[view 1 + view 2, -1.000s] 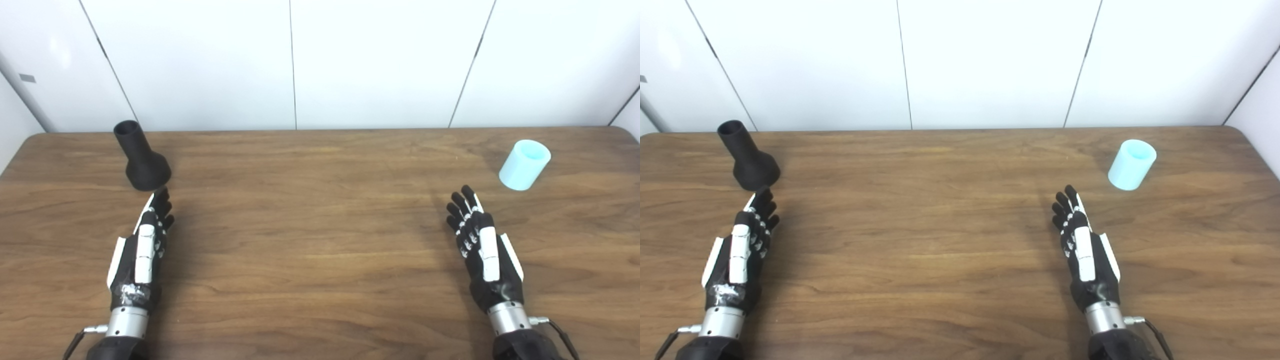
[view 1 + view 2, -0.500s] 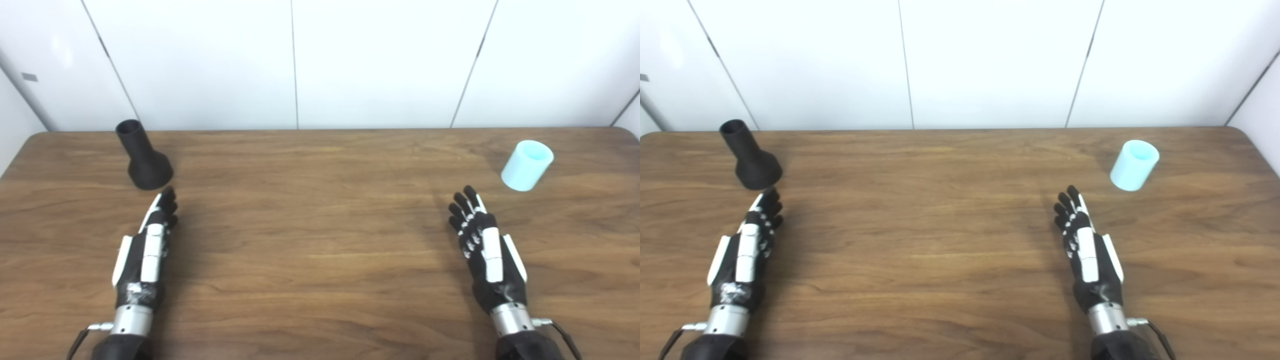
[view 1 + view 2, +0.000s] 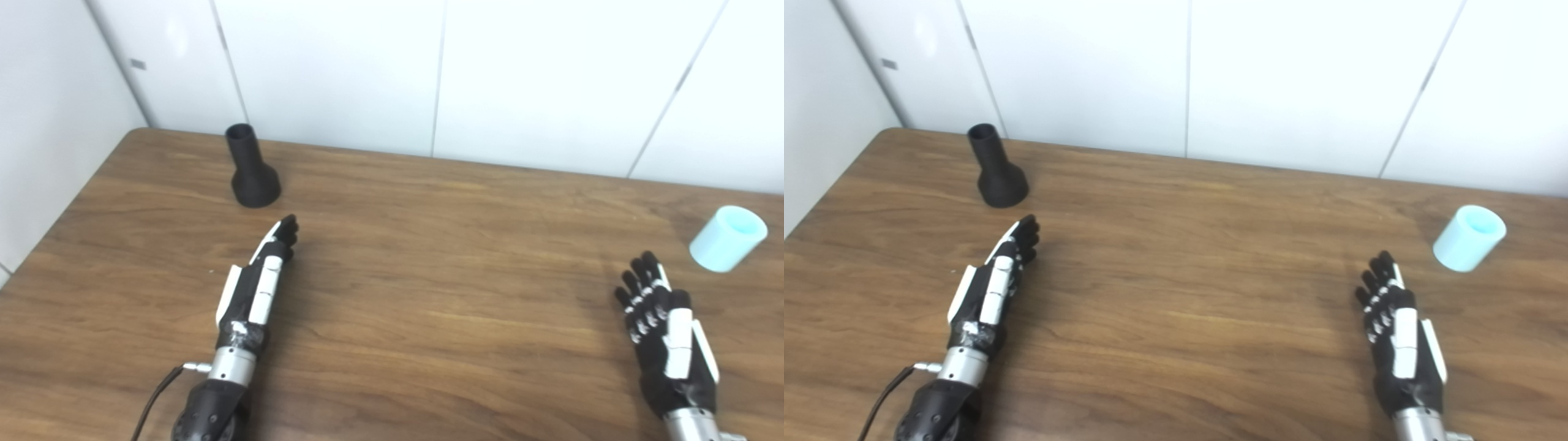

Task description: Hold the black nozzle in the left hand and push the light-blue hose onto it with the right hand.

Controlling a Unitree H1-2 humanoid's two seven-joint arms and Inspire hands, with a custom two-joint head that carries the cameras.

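Observation:
The black nozzle stands upright on its wide base at the far left of the wooden table. My left hand is open and empty, fingers stretched toward the nozzle, a short gap from its base. The light-blue hose piece, a short open cylinder, stands at the far right. My right hand is open and empty, a little nearer than the hose and to its left. The nozzle and hose also show in the right eye view.
White wall panels stand right behind the table's far edge. A white side wall runs along the table's left edge. A cable trails from my left wrist.
The camera has turned to the left, so the whole picture has shifted right and tilted. My left hand has moved a little farther to the right of the nozzle. My right hand looks unmoved.

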